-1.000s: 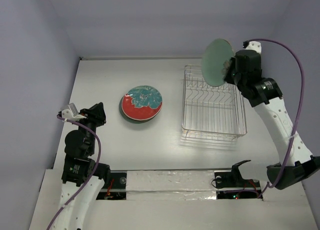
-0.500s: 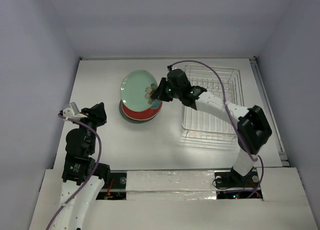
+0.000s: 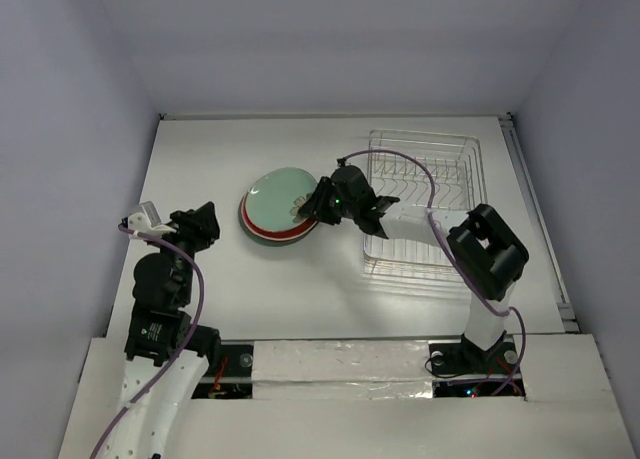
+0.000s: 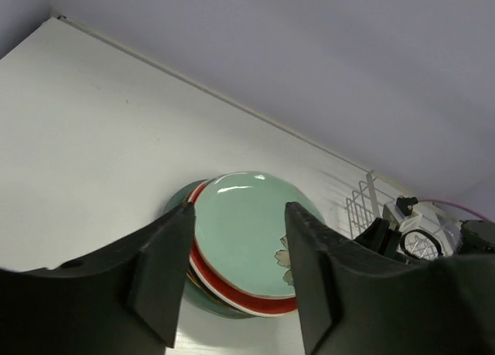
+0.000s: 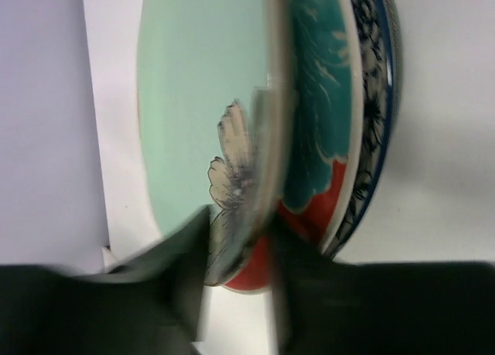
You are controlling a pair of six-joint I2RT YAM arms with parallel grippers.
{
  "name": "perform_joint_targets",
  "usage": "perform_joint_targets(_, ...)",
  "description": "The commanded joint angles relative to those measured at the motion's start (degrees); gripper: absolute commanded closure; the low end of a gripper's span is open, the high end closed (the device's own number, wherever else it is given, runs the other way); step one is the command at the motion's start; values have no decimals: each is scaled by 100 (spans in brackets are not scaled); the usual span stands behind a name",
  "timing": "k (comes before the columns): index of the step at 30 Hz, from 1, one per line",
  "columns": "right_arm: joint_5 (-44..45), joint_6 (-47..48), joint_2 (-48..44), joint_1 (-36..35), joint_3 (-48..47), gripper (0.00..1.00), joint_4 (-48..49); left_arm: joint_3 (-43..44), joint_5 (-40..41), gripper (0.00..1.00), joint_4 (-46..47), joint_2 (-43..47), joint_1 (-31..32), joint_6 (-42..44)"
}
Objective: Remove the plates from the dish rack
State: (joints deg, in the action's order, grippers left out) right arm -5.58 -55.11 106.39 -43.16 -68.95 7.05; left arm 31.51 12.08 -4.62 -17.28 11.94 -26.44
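The pale green plate (image 3: pixel 280 197) lies on top of a stack of plates left of the dish rack (image 3: pixel 428 269), over the red-and-teal plate (image 5: pixel 317 123) and a blue-rimmed one (image 5: pixel 379 92). I see no plate in the chrome wire rack. My right gripper (image 3: pixel 308 211) reaches across from the rack. Its blurred fingers straddle the pale green plate's right rim (image 5: pixel 240 216), and whether they still press on it does not show. My left gripper (image 4: pixel 238 216) hangs open and holds nothing. It is at the near left, apart from the stack (image 4: pixel 247 231).
The white table (image 3: pixel 200 159) has walls at the back and along both sides. The right arm's elbow (image 3: pixel 485 249) stands over the rack's near right corner, and its purple cable loops above the rack. A taped strip runs along the near edge.
The right arm carried the pale green plate from above the rack's far corner leftward and lowered it onto the stack. The left jaws have spread wider.
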Motion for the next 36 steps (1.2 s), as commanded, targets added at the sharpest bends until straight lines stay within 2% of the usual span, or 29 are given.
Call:
perform_joint_targets(1,-13,52,-303,-53,66,54,711,49,-21,51,172,-74,27,-2)
perform_joint_targets(2,5,97,-329,-53,74,50,632,57,-21,44,172,-74,27,7)
perform_joint_targets(4,136,228,-399,-105,127,36,439,57,-21,38,164,-48,27,7)
perform_joint_targets(5,189,264,-513,-105,188,33,377,66,-21,34,163,-39,27,24)
perform_joint_targets(8,408,439,-863,-167,320,20,122,84,-21,28,137,-39,27,42)
perform_joint_targets(9,479,492,-979,-167,347,12,43,84,-21,26,128,-48,27,42)
perform_joint_targets(13,1023,948,-1646,-272,347,5,-685,127,-21,21,58,-39,27,77)
perform_joint_targets(16,1252,1229,-2305,-325,434,4,-1134,163,-21,17,-21,-21,27,77)
perform_joint_targets(18,1375,1362,-2692,-325,496,5,-1293,207,-21,15,-91,-30,27,68)
perform_joint_targets(20,1612,1529,-3403,-377,671,13,-1382,259,-21,14,-100,-48,27,77)
perform_joint_targets(21,1613,1608,-3693,-378,742,20,-1382,286,-21,13,-109,-56,27,68)
perform_joint_targets(23,1491,1933,-4603,-430,944,61,-1285,443,-21,13,-126,-83,27,95)
perform_joint_targets(24,1420,2030,-4914,-430,1014,86,-1259,540,-21,12,-187,-83,27,208)
perform_joint_targets(25,1368,2187,-5204,-430,1067,100,-1276,645,-21,12,-214,-91,27,261)
perform_joint_targets(26,1332,2241,-5781,-430,1198,100,-1302,872,-21,12,-267,-92,27,305)
perform_joint_targets(30,1507,2417,-7118,-430,1602,100,-1451,1296,-21,12,-302,-13,27,490)
perform_joint_targets(32,1867,2488,-7587,-430,1717,94,-1671,1419,-21,12,-302,136,27,569)
perform_joint_targets(33,1964,2523,-7998,-430,1805,90,-1724,1446,-21,12,-311,198,27,595)
perform_joint_targets(36,2333,2637,-8405,-430,1929,58,-1891,1455,-21,12,-294,392,27,736)
